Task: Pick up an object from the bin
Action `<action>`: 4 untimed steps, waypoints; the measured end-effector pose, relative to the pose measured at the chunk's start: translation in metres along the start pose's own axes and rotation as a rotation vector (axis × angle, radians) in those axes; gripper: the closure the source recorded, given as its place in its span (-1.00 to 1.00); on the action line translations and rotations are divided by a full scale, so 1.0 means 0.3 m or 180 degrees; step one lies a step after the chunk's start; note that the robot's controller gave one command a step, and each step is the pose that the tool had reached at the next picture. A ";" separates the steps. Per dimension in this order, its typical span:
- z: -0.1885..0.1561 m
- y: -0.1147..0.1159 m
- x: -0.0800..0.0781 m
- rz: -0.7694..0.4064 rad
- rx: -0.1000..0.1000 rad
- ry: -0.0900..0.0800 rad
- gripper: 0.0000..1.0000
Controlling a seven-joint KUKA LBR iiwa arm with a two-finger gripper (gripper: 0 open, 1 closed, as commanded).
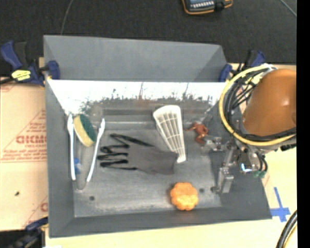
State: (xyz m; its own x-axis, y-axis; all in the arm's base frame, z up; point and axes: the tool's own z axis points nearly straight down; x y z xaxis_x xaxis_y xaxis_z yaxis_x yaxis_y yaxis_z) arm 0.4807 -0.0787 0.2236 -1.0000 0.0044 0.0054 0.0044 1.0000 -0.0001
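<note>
Grey metal bin (129, 192), sloped walls and scuffed flat floor, seen from above. The arm (271, 105), under a smooth orange cover, reaches in from the right. Its claw (225, 182) hangs low at the bin's right side over bare floor. Whether it is open or closed cannot be told, and nothing is seen held in it.

No object is yet chosen. Among the nearest is the orange ball (184, 196), near the claw on its left, by the front wall. A good pick would probably centre the claw over the ball and close across its widest part, since a round body may roll away from an off-centre squeeze.

By size: a limp dark grey glove (144, 156) with black stripes lies flat mid-floor. A rigid white ribbed plastic scoop (171, 130) leans just beside it. A dish brush (85, 130) with a yellow-green sponge head lies left, between the white arms of a tongs-like tool. The ball looks bumpy and soft. A small reddish-brown piece (199, 130) sits beside the scoop.
</note>
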 end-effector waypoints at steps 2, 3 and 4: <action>0.468 0.166 -0.275 -0.0254 0.0010 -0.0058 -1.00; 0.220 0.273 -0.035 -0.0247 0.0013 -0.0070 -1.00; 0.530 0.182 -0.265 -0.0262 0.0015 -0.0078 -1.00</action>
State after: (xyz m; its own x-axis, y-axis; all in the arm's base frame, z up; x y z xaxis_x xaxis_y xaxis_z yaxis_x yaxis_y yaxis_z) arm 0.5597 -0.0243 0.0641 -0.9968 -0.0778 -0.0187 -0.0777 0.9970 -0.0053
